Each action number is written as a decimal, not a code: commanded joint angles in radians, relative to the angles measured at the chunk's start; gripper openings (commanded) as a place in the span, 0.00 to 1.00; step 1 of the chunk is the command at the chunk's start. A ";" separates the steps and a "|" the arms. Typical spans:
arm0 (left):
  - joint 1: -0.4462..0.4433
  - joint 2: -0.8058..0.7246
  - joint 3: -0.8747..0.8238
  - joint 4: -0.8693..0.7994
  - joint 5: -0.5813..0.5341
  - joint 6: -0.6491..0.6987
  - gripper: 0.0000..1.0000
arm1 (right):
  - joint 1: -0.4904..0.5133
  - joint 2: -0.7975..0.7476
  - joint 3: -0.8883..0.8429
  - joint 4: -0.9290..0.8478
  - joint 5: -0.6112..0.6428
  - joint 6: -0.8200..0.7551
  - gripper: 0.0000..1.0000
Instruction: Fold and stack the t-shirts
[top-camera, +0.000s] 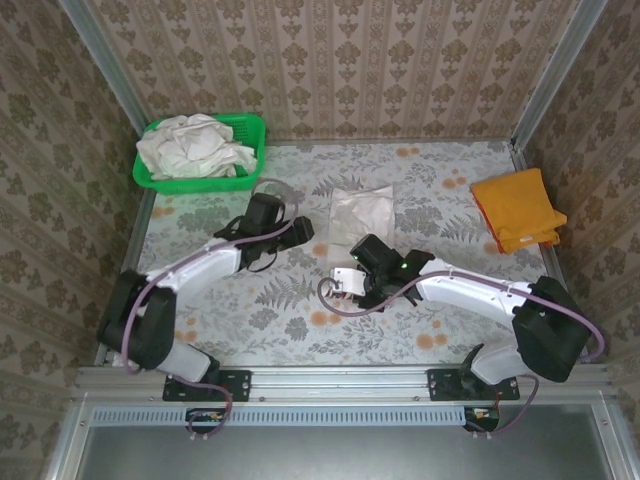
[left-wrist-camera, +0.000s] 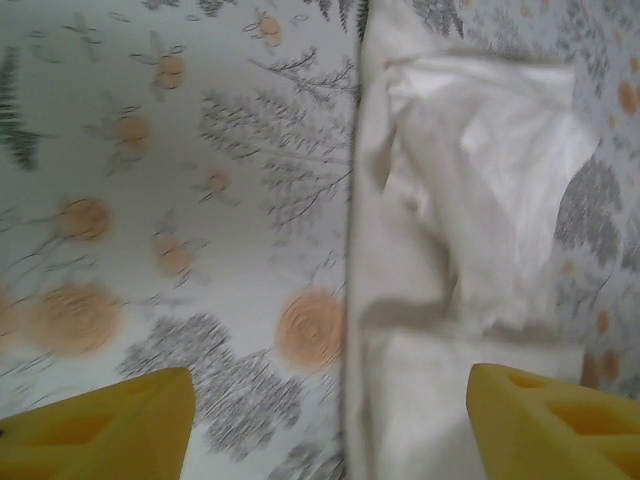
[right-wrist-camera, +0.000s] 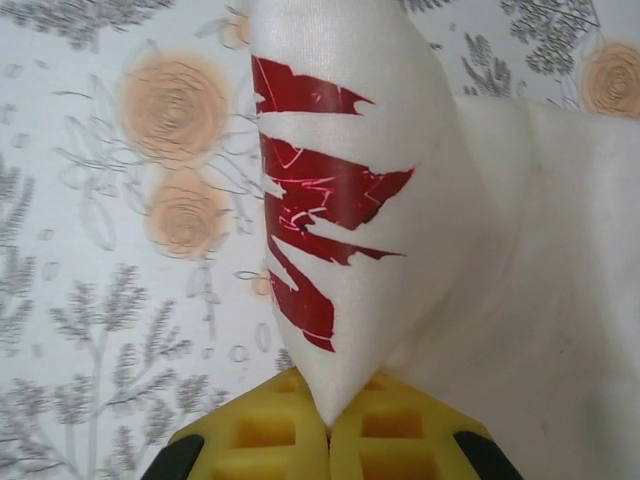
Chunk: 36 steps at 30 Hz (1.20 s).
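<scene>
**Now: a thin pinch on the printed shirt, and the other pincer empty**

At about ten o'clock on the table (top-camera: 250, 320), the green basket (top-camera: 245, 130) holds a crumpled heap of off-white shirts (top-camera: 195, 148) that are not yet folded.

Toward the middle, the left gripper (left-wrist-camera: 330, 385) hangs over the table with its yellow fingers spread wide and nothing between them. The left edge of the pale cloth runs under the gap, nearer its right finger.

At the centre lies the printed shirt (top-camera: 362, 212), off-white side up and folded small. The right gripper (right-wrist-camera: 328, 420) sits at about six o'clock from it. Its jaws are fully closed on a narrow peak of the cloth, lifted enough to show the red splashes on the underside.

At about two o'clock, well apart from the rest, rests the orange shirt (top-camera: 517, 208), folded flat.

The main risk, as I judge it, is the grip itself. Only the tip of a fold is caught, so a quick pull could let the cloth slide out. A pull could also drag the whole bundle across the table and open the folds, since nothing pins the far side. The left gripper's open jaws could come down on a single layer, or on the bare table beside the edge.

The two wrists work near each other over one small shirt, so each arm stands in the other's way. The basket and the orange shirt are clear of both.
</scene>
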 joint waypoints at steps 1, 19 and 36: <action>-0.018 0.107 0.087 0.061 0.058 -0.039 0.62 | 0.007 -0.076 -0.015 -0.092 -0.056 0.046 0.00; -0.076 0.442 0.227 0.135 0.117 -0.097 0.21 | 0.020 -0.207 0.029 -0.267 -0.105 0.066 0.00; -0.075 0.495 0.164 0.100 0.088 -0.053 0.00 | -0.090 -0.064 0.291 -0.346 -0.042 -0.151 0.00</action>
